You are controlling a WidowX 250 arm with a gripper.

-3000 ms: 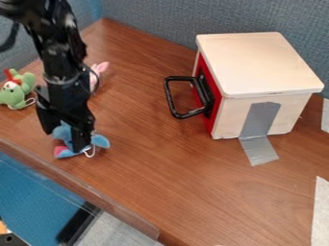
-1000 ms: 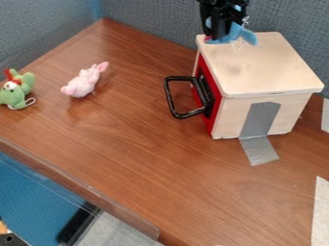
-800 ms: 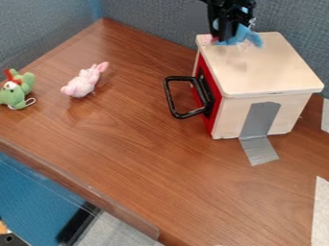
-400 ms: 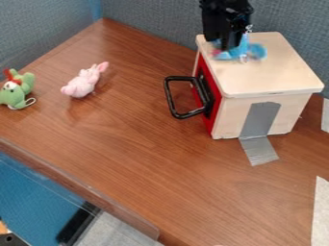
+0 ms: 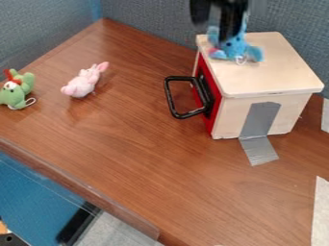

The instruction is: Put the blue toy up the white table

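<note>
Atop the white box, near its left edge as seen by the camera, the blue toy sits beneath a black gripper whose fingers are spread apart. Likely light, soft and hard to break, the plush would be best taken by its plump body, not the thin white loop. Bare top lies toward the camera and right, while the grey partition behind probably calls for a mostly upward exit.

A small, blue plush toy at one o'clock shows pink; the flat, wood-grained tabletop is brown.
</note>
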